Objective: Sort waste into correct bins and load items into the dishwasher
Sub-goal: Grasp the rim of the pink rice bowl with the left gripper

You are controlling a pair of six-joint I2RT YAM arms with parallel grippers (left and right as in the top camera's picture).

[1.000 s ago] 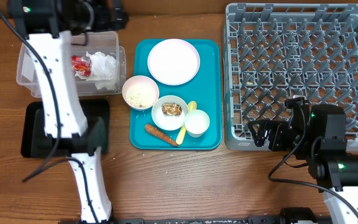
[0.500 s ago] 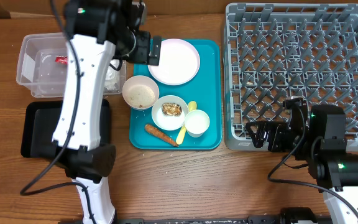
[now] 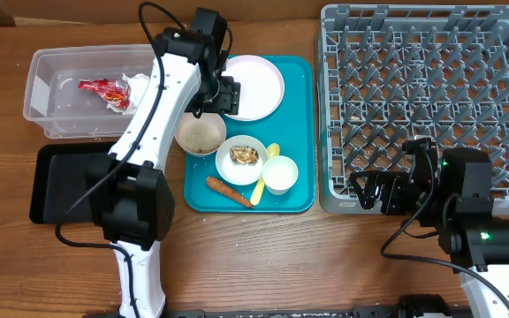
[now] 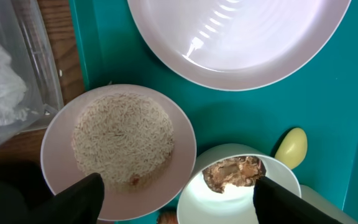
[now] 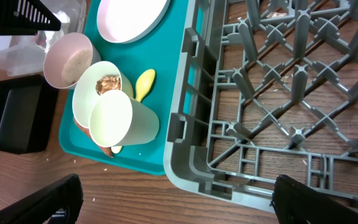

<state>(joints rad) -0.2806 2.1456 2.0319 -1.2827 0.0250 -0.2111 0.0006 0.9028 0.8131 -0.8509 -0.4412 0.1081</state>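
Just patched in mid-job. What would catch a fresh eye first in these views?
The teal tray at centre is crowded: plate, rice bowl, lump bowl, cup, spoon and carrot. The left claw hangs open just above the two bowls. On the right the big grey rack has no dishes in it, and a red wrapper lies in the clear tub at far left.

On wooden table (image 3: 254, 256): teal tray (image 3: 300, 115), centre-left.
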